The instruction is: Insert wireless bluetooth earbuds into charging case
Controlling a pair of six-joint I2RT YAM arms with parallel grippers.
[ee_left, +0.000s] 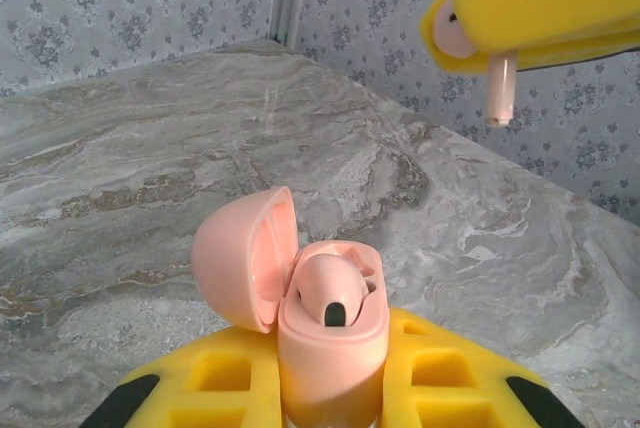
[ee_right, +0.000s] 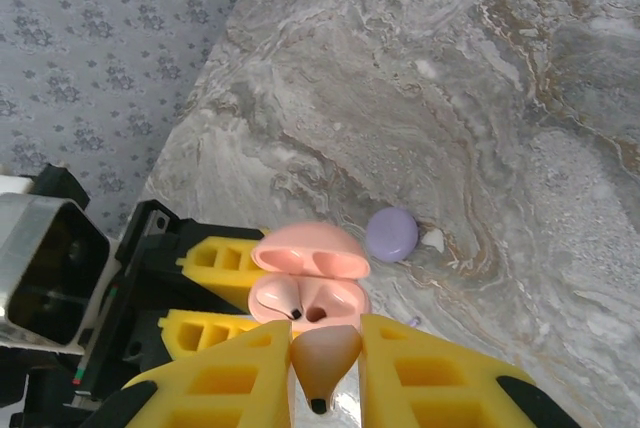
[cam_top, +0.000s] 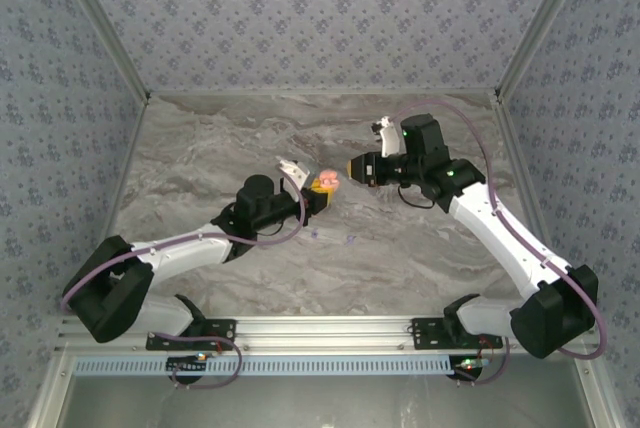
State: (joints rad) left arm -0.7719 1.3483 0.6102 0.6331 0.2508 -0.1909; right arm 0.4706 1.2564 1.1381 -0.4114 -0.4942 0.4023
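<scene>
- The grey marbled table (cam_top: 250,138) fills the floor of the enclosure, with patterned walls on three sides.
- The left arm (cam_top: 190,246) reaches in from the near left and the right arm (cam_top: 500,228) from the near right. Their wrists meet over the middle of the table.
- The left gripper (ee_left: 331,373) has its yellow padded fingers (ee_left: 225,380) closed against the two sides of the pink charging case, which it holds upright off the table.
- The right gripper (ee_right: 325,333) has its yellow fingers (ee_right: 440,388) pinched nearly together on the second earbud, which sits between the tips.
- The pink charging case (ee_left: 330,348) is open, with its lid (ee_left: 245,256) swung back on the hinge and standing to one side.
- A purple rounded disc (ee_right: 392,233) lies flat on the table beyond the case, well apart from both grippers.
- The seated earbud (ee_left: 333,293) sits in the case, its pink head and a dark oval spot showing above the rim.
- The second earbud (ee_right: 320,360) is in the air near the case mouth and apart from it. From the left wrist its stem (ee_left: 499,88) hangs down below the right fingers.
- A tiny white bit (ee_right: 432,240) lies just beside the purple disc; it is too small to tell what it is.
</scene>
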